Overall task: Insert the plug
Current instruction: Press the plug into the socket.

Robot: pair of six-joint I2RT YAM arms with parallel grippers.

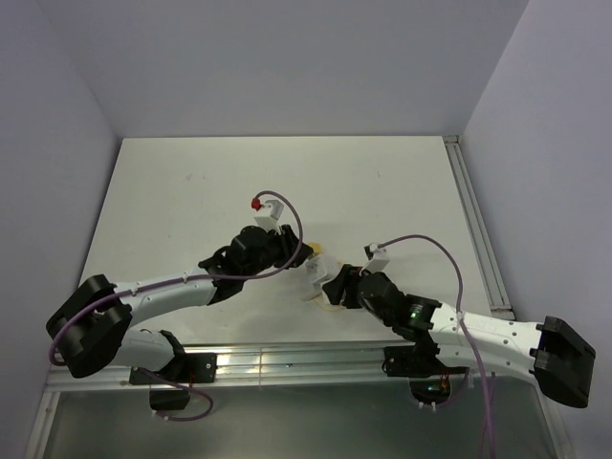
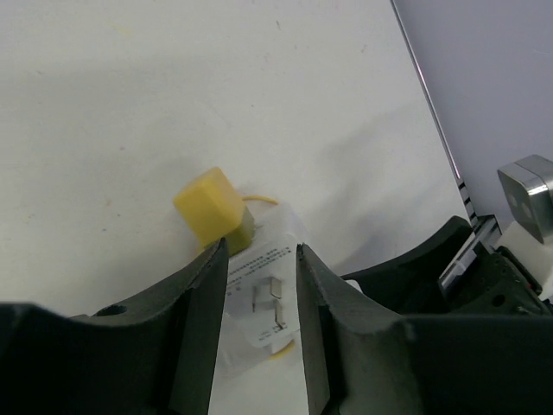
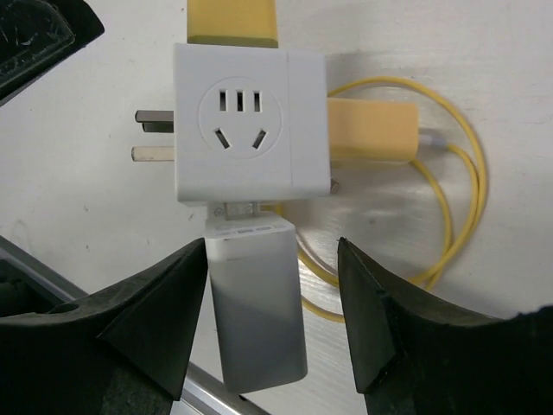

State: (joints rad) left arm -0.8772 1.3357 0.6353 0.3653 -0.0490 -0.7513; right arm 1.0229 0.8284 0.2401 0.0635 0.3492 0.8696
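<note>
A white cube socket (image 3: 251, 125) lies on the table (image 3: 78, 199), its own prongs (image 3: 151, 134) sticking out to the left. A white plug block (image 3: 257, 303) is seated in the cube's lower face, with a sliver of its pins (image 3: 238, 210) showing. My right gripper (image 3: 272, 246) is open, with its jaws either side of the block. The left finger is close to the block and the right one stands clear. My left gripper (image 2: 261, 251) is open just over the cube's pronged face (image 2: 268, 298). In the top view both grippers meet at the cube (image 1: 314, 275).
Two yellow plugs (image 3: 232, 22) (image 3: 371, 130) sit in other faces of the cube, and a yellow cable (image 3: 458, 207) loops to the right. A metal rail (image 1: 287, 359) runs along the near table edge. Purple cables (image 1: 449, 258) arc over both arms.
</note>
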